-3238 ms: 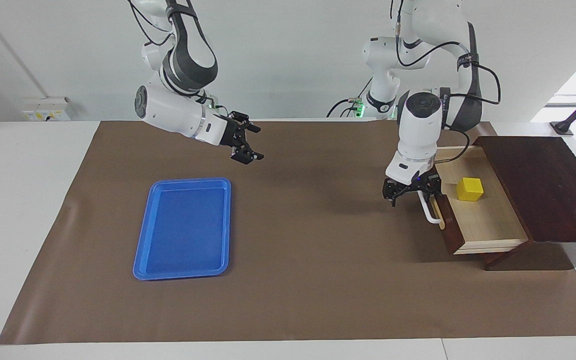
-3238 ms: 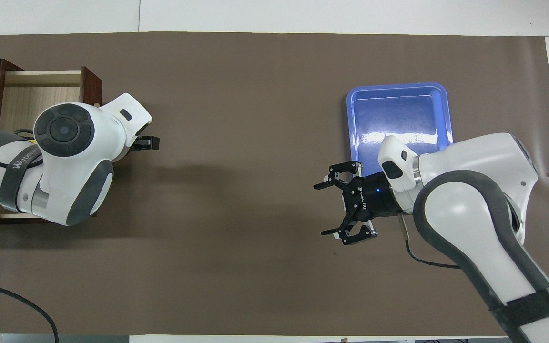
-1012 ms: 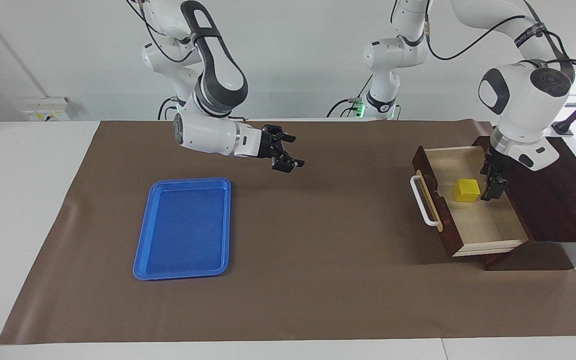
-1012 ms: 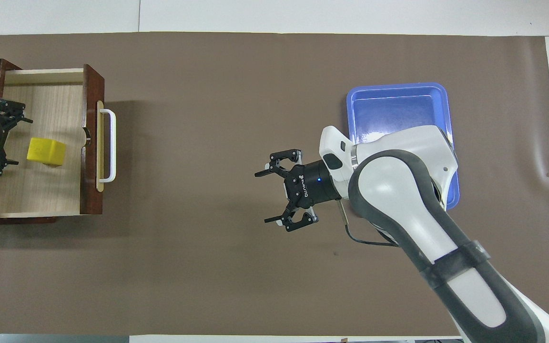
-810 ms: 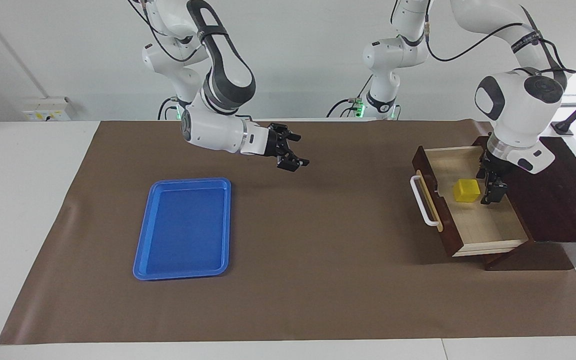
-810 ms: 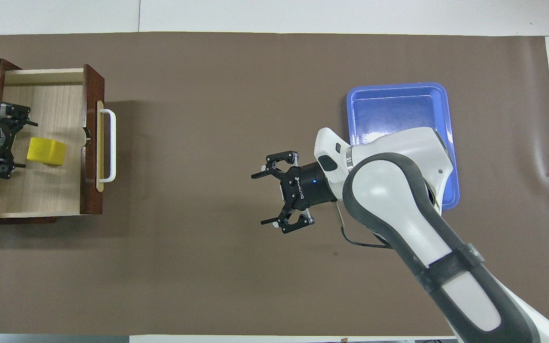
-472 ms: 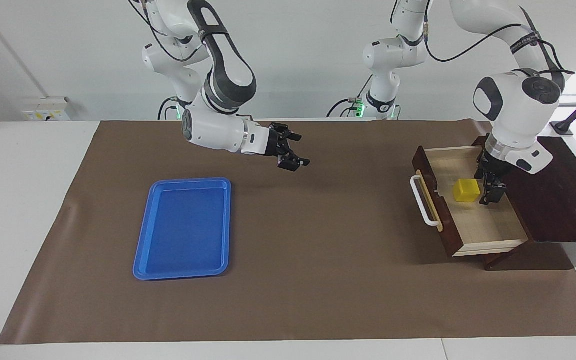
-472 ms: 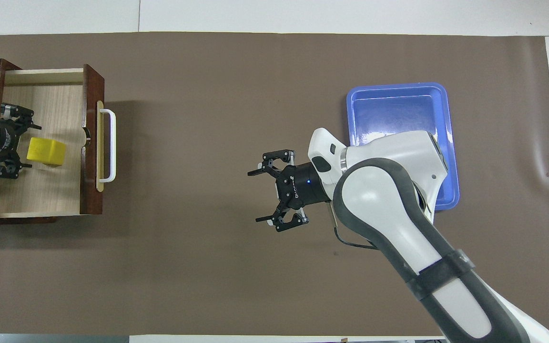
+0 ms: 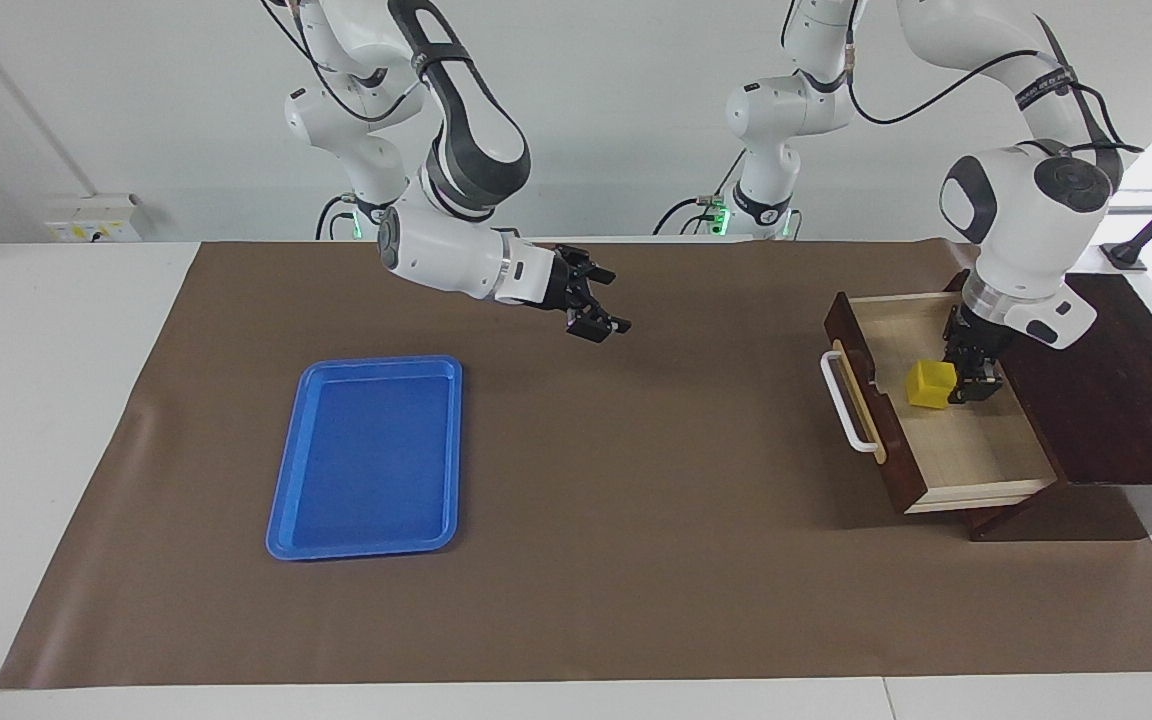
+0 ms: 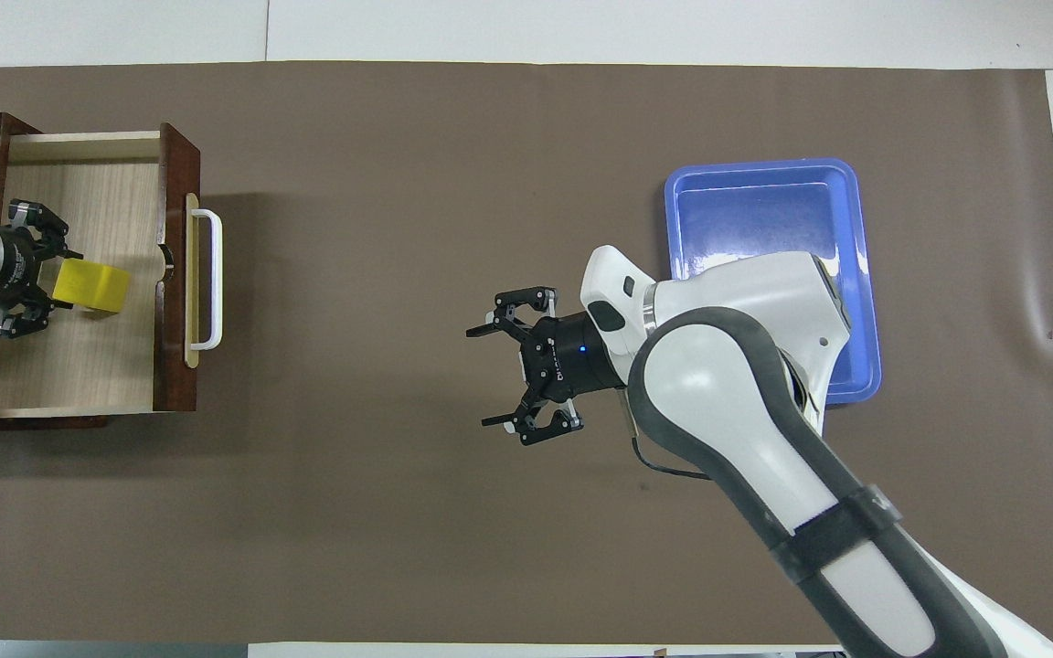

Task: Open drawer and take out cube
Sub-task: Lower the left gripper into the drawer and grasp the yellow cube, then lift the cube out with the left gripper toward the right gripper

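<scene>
Nearest the robots, the drawer (image 9: 946, 420) stood pulled well out of its dark wooden box (image 9: 1106, 370) at the left arm's end of the surface (image 9: 636, 560), its white bar handle (image 9: 846, 405) facing the middle of the surface and its pale interior open from above, so that an arm could reach straight in; inside it the left pincer (image 9: 966, 378) had come in from the box side and was closed on the yellow cube (image 9: 931, 385), its fingers pressed to two opposite faces; the cube looked slightly tilted, and it was unclear whether it rested on the drawer floor or hung just above it, so the grasp appeared made and the lift out probably still to come; over the bare brown mat (image 9: 636, 450) near the middle of the surface, the right pincer (image 9: 598, 305) hung in the air with its fingers spread wide and nothing between them, pointing toward the drawer's end, perhaps waiting to receive the cube; farther from the robots, toward the right arm's end, a blue tray (image 9: 366, 455) lay flat, seemingly the place meant for the cube.
</scene>
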### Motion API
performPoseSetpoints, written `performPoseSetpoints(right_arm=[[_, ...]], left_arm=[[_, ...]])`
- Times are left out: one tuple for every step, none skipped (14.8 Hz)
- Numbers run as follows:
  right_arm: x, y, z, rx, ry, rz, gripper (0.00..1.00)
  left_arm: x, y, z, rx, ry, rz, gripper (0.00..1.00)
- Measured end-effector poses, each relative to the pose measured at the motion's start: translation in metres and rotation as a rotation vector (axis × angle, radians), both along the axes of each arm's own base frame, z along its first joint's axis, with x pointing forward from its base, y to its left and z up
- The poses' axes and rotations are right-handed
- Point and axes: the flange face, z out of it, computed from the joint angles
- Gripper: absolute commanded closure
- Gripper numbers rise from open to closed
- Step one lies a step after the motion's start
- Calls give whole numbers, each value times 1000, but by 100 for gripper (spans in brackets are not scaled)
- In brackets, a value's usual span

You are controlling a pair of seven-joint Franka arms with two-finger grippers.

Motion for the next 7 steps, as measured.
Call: performPoseSetpoints(right_arm=[[0, 0, 0, 0, 2, -1, 0], [0, 0, 0, 0, 2, -2, 0], [1, 0, 0, -1, 1, -3, 0], [1, 1, 0, -2, -1, -5, 0], [1, 1, 0, -3, -2, -8, 0], [2, 2, 0, -5, -3, -11, 0], [2, 2, 0, -5, -4, -11, 0]], left_arm=[[3, 1, 9, 2, 11, 5, 100], [8, 1, 24, 4, 25, 11, 100], [13, 1, 41, 6, 39, 15, 100], [17, -4, 59, 8, 52, 14, 100], [19, -14, 76, 9, 63, 4, 100], [19, -28, 88, 10, 75, -8, 100], [17, -47, 96, 9, 89, -8, 100]])
